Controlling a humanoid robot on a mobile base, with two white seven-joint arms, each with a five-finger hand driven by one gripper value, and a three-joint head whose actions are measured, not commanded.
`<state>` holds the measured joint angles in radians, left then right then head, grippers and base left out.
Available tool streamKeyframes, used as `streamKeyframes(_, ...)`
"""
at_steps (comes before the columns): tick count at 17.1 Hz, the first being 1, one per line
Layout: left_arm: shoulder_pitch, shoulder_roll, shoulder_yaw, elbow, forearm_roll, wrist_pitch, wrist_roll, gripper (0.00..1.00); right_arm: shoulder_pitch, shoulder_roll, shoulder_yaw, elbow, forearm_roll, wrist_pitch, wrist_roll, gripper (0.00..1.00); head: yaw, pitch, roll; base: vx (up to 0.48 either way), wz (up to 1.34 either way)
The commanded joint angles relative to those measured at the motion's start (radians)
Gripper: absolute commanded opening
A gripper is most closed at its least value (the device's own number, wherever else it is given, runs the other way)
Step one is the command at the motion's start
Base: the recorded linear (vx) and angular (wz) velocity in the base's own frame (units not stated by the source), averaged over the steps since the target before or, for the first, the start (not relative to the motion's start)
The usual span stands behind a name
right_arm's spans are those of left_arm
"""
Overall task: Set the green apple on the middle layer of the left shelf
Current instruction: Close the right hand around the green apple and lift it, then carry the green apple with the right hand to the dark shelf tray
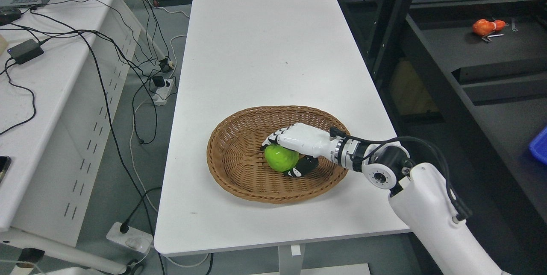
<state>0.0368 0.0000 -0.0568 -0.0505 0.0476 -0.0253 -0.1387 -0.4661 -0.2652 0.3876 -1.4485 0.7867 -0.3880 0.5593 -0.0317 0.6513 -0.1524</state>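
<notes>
White table (256, 53); wicker basket (230, 168) on its near half, rest bare

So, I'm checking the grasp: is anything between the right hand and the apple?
No. In the head view the right hand wraps directly on the apple, inside the basket.

The basket (239, 181) is rough woven wicker; the table (260, 44) smooth matt white; the green apple (280, 158) glossy.
</notes>
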Motion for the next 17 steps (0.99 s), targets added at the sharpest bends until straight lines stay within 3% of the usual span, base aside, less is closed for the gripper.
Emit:
streamKeyframes(1, 0.000, 0.017, 0.000, 0.000, 0.000, -0.001, -0.001, 1.00, 0.035, -0.009, -0.143, 0.007, -0.050, -0.017, -0.013, 0.02, 0.0000, 0.000, 0.000, 0.000, 0.00)
streamKeyframes(5, 0.000, 0.017, 0.000, 0.000, 0.000, 0.001, -0.001, 1.00, 0.063, 0.035, -0.358, -0.062, -0.049, 0.003, -0.082, 0.00, 0.0000, 0.000, 0.000, 0.006, 0.00)
streamKeyframes(7, 0.000, 0.017, 0.000, 0.000, 0.000, -0.001, 0.001, 1.00, 0.101, 0.112, -0.459, -0.062, -0.035, 0.038, -0.325, 0.00, 0.0000, 0.000, 0.000, -0.016, 0.01)
streamKeyframes(9, 0.000, 0.017, 0.000, 0.000, 0.000, 0.001, -0.001, 1.00, 0.144, 0.113, -0.464, -0.064, -0.035, 0.105, -0.569, 0.00, 0.0000, 0.000, 0.000, -0.086, 0.00)
streamKeyframes(11, 0.000, 0.017, 0.000, 0.000, 0.000, 0.001, -0.001, 1.00, 0.173, 0.112, -0.467, -0.067, -0.037, 0.223, -0.685, 0.00, 0.0000, 0.000, 0.000, -0.196, 0.08)
streamKeyframes(17, 0.000, 0.017, 0.000, 0.000, 0.000, 0.001, -0.001, 1.00, 0.248, 0.156, -0.469, -0.108, -0.040, 0.232, -0.713, 0.00, 0.0000, 0.000, 0.000, -0.463, 0.16)
